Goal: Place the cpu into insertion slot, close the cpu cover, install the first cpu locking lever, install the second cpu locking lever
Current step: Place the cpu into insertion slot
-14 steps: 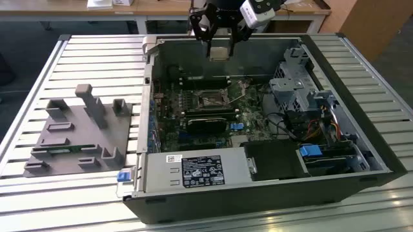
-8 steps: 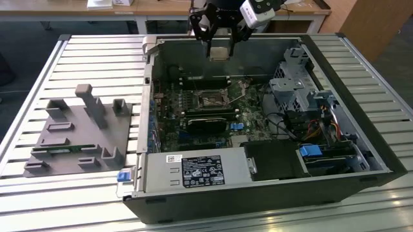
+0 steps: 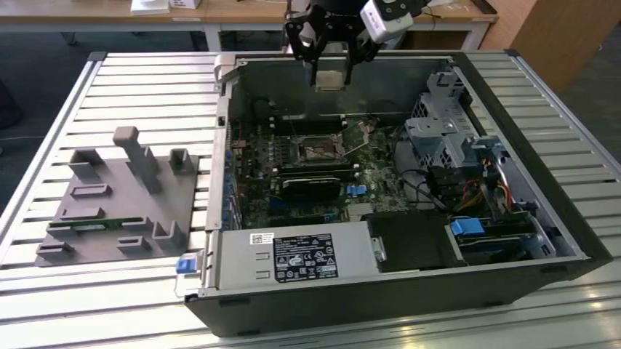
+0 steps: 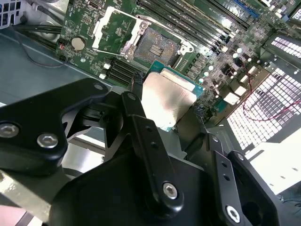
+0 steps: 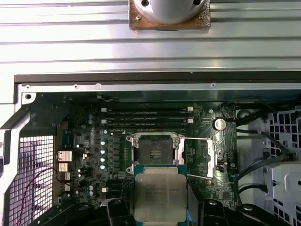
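Filling most of the exterior view, a pale slatted metal table (image 3: 116, 80) carries an open dark grey computer case (image 3: 388, 302), which lies on its side with its inside facing up across the middle and right of the frame. A grey plastic fixture tray with upright posts (image 3: 107, 211) sits on the slats at the left of that frame, just beside the case. Inside the case lies a green motherboard (image 3: 379, 163), and a silver power supply box with a black label (image 3: 243, 258) runs along the lower wall. At the upper middle of the exterior view hangs the black two-fingered gripper (image 3: 330, 71), above the case's far wall. Its black fingers (image 4: 141, 136) are drawn in against two opposite edges of the cpu (image 3: 330, 78), a small flat square chip with a silver-grey metal face (a green border shows round that face in both wrist views (image 4: 167, 101) (image 5: 160, 197)), and they hold it clear of the board. The insertion slot (image 3: 318, 151), a square black socket with a silver metal rim, sits near the middle of the motherboard, lower in the frame than the chip and well apart from it; it lies bare in both wrist views (image 4: 153, 47) (image 5: 154, 149). The cpu cover (image 4: 100, 30), a thin square silver metal frame with a large cut-out, stands swung open beside the socket.
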Tool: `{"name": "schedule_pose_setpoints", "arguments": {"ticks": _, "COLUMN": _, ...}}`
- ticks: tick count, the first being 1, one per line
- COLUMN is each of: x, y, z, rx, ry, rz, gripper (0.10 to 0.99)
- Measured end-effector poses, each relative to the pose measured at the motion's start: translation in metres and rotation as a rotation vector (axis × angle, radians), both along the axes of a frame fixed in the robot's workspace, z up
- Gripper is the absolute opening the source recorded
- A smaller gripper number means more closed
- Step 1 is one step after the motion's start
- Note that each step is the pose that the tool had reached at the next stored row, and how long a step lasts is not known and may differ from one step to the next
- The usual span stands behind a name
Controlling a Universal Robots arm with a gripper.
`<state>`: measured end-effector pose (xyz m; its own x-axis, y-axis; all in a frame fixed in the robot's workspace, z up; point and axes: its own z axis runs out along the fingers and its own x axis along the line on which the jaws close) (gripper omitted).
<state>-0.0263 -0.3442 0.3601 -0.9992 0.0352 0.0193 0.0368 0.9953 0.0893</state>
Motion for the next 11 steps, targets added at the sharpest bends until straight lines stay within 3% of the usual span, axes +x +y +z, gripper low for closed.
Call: {"name": "schedule_pose_setpoints", "arguments": {"ticks": 11, "x": -0.0001, "y": 0.0, "z": -0.0001, "rx": 0.0, "ry": 0.0, "rz": -0.042, "gripper": 0.537}}
